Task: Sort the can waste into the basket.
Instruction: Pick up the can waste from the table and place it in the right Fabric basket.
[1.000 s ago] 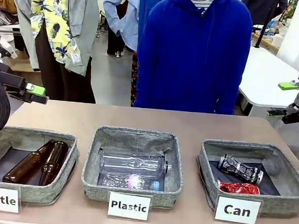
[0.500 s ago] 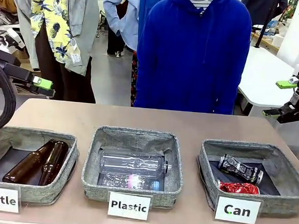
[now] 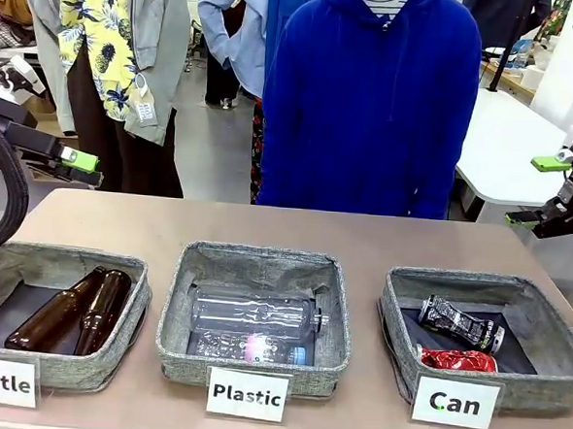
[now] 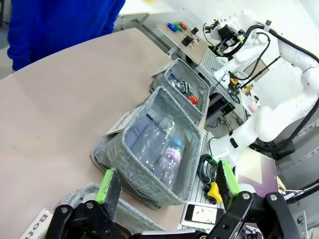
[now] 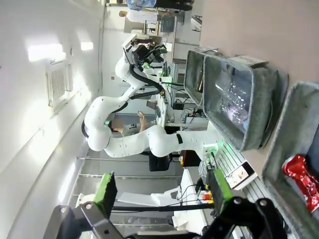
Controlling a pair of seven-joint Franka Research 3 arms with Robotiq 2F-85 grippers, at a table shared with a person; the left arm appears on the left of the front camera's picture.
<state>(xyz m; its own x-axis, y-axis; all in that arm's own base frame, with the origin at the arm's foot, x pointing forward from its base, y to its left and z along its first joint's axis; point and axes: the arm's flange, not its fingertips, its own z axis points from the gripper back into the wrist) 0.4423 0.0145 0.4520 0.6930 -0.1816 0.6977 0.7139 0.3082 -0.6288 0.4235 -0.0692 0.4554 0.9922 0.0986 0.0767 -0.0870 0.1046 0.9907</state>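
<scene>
Two crushed cans lie inside the grey basket [image 3: 458, 279] with the "Can" card [image 3: 455, 403] at the front right: a black one with silver marks [image 3: 461, 323] and a shiny red one [image 3: 458, 360]. My right gripper [image 3: 539, 191] hangs open and empty above the table's far right corner, behind that basket. At the far left my left gripper [image 3: 81, 168] is open and empty in the air. The left wrist view has open fingers [image 4: 167, 181] and, farther off, the basket [image 4: 198, 89] holding the red can [image 4: 192, 99]. In the right wrist view, past the open fingers [image 5: 161, 189], the red can [image 5: 301, 174] is visible.
A "Plastic" basket [image 3: 257, 261] with clear bottles sits in the middle, and a "Bottle" basket [image 3: 60, 252] with two brown glass bottles at the left. A person in a blue hoodie [image 3: 371, 103] stands at the far edge. Bare tabletop runs behind the baskets.
The left gripper has shifted slightly right and up. The right gripper has drifted a little left and up. Both stay open; the cans have not moved.
</scene>
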